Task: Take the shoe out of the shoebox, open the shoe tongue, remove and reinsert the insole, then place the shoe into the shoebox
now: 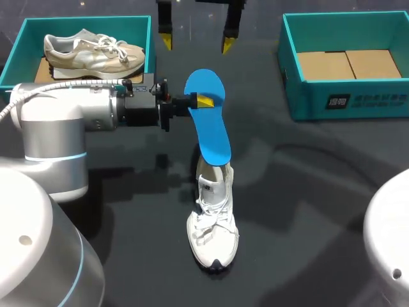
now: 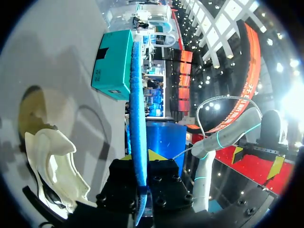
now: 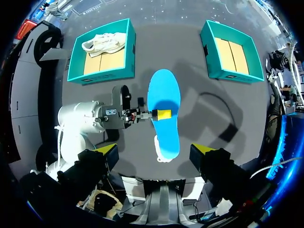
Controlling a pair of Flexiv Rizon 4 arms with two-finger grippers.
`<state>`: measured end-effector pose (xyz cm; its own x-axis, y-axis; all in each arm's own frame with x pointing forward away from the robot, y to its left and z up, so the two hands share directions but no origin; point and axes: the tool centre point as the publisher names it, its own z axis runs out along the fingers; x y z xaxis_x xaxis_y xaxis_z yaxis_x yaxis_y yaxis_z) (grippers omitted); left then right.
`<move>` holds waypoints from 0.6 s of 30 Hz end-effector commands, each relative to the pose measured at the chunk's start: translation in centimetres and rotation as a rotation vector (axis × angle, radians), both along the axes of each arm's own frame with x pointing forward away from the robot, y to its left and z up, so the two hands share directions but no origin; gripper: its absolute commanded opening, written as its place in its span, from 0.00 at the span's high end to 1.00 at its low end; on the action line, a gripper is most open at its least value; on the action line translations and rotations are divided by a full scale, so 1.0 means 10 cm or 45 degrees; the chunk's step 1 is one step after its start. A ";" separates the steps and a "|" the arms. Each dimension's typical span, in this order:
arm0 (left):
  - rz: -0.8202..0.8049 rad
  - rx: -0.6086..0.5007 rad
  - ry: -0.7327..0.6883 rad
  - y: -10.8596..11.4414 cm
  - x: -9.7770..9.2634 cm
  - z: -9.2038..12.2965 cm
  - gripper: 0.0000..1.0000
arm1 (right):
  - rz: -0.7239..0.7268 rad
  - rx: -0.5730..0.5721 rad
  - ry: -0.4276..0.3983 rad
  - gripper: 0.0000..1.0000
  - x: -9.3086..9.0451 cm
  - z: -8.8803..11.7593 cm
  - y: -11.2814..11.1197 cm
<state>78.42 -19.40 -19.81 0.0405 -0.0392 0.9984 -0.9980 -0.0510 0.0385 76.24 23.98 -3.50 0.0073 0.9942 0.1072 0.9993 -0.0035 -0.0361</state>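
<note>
Two teal cardboard shoeboxes on the dark desk (image 1: pixel 307 192): the left box (image 1: pixel 19 45) at 10 o'clock holds one beige sneaker (image 1: pixel 92 51), and the right box (image 1: pixel 300 96) at 2 o'clock wears a dark label (image 1: pixel 337 101) with pale print. One white lace-up sneaker (image 1: pixel 214 224) sits near 6. The left pincer (image 1: pixel 199 100) is clamped on the single blue foam insole (image 1: pixel 209 121), held well above that sneaker's collar. The right pincer (image 1: pixel 197 43) hangs at 12, fingers apart.

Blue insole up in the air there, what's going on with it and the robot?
The left gripper is shut on a blue insole, holding it roughly level, well above a white shoe that sits on the dark table. The right gripper hangs open above, holding nothing. A beige shoe lies in the teal shoebox on the left; the teal shoebox on the right shows only its cardboard floor.
</note>
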 end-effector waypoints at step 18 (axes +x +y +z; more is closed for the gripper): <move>0.003 -0.001 -0.001 0.00 -0.01 -0.01 1.00 | -0.015 0.451 0.005 0.00 -0.04 0.14 -0.51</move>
